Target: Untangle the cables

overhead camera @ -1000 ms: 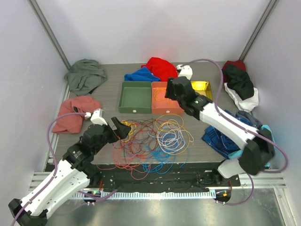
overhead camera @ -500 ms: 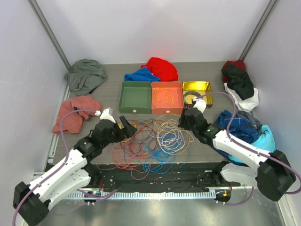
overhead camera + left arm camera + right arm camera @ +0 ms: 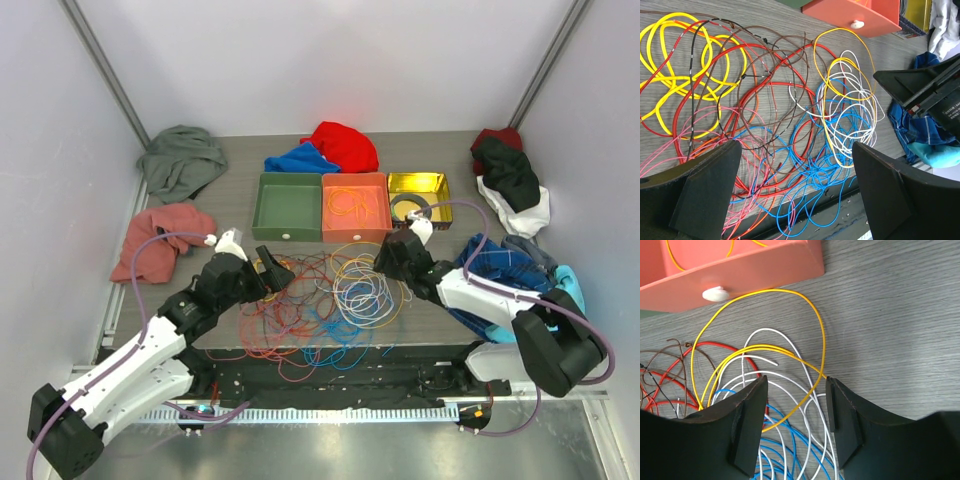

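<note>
Cables (image 3: 325, 292) in tangled multicoloured loops, left gripper (image 3: 795, 150) spread wide, right gripper (image 3: 796, 384) apart

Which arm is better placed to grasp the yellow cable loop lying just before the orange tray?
Right, probably. The right gripper hangs open directly above that yellow cable, whose strand passes between its jaws in the wrist view. The left gripper sits across the cables.

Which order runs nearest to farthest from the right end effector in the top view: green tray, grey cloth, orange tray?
1. Orange tray, just beyond the right end effector.
2. Green tray, left of the orange one.
3. Grey cloth, far-left corner.
</note>
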### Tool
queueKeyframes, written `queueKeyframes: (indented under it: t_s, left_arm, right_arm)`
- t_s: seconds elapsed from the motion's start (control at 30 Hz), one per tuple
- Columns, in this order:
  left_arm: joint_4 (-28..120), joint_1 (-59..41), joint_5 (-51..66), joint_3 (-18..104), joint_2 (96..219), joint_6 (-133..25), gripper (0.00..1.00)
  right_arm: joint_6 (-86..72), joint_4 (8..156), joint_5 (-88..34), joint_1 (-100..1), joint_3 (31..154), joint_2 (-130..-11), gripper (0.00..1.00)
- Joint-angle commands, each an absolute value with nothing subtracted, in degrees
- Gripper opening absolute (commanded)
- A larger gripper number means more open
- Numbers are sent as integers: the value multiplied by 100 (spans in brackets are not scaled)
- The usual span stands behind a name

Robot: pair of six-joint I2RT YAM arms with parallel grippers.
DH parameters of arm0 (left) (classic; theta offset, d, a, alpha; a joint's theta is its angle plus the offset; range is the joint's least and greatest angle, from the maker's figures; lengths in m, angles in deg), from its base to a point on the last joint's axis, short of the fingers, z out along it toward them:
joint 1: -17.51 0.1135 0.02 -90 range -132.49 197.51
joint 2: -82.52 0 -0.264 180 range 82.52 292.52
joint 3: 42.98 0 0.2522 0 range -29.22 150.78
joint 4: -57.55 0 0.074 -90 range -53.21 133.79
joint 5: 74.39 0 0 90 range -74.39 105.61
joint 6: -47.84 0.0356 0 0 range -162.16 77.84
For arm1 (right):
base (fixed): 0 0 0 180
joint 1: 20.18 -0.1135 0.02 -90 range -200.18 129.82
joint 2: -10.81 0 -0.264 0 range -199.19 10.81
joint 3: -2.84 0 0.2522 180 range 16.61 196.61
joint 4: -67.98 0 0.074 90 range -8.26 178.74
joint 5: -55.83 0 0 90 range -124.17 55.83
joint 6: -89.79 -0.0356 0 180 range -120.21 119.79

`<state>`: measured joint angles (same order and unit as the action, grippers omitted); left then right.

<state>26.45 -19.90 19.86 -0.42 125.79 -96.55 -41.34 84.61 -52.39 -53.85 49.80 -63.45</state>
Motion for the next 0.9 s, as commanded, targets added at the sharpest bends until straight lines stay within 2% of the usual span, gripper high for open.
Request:
queueKeyframes:
  t_s: [0.0, 0.13, 0.23, 0.27, 0.3, 0.37, 0.5, 0.67, 0.87]
  left_arm:
    - [2920, -2011, 1930, -39, 12637, -9682, 98]
    - [2947, -2011, 1903, -13, 12717, -9674, 98]
    - [2947, -2011, 1912, -4, 12726, -9674, 98]
    - [2947, -2011, 1921, -4, 12717, -9674, 98]
    - [2947, -2011, 1921, -4, 12717, -9674, 98]
    - [2947, -2011, 1938, -4, 12708, -9674, 98]
    - [2947, -2011, 1947, -4, 12682, -9682, 98]
    - [2973, -2020, 1938, 14, 12655, -9709, 98]
    - [2938, -2028, 2000, 58, 12348, -9665, 98]
  right_arm:
    - [-4336, 7849, -5097, -5288, 4869, -6477, 56]
    - [-4354, 7743, -5000, -5244, 4886, -6758, 48]
    - [-4372, 7533, -4956, -5226, 4825, -6812, 35]
    - [-4372, 7463, -4947, -5226, 4799, -6812, 27]
    - [-4354, 7462, -4938, -5226, 4798, -6777, 23]
    - [-4337, 7462, -5025, -5226, 4781, -6611, 12]
    - [-4240, 7531, -5157, -5261, 4745, -5750, 3]
    - [-3713, 8321, -5263, -5541, 5665, -4546, 1]
    - [-2923, 9182, -5158, -5937, 7623, -4341, 1]
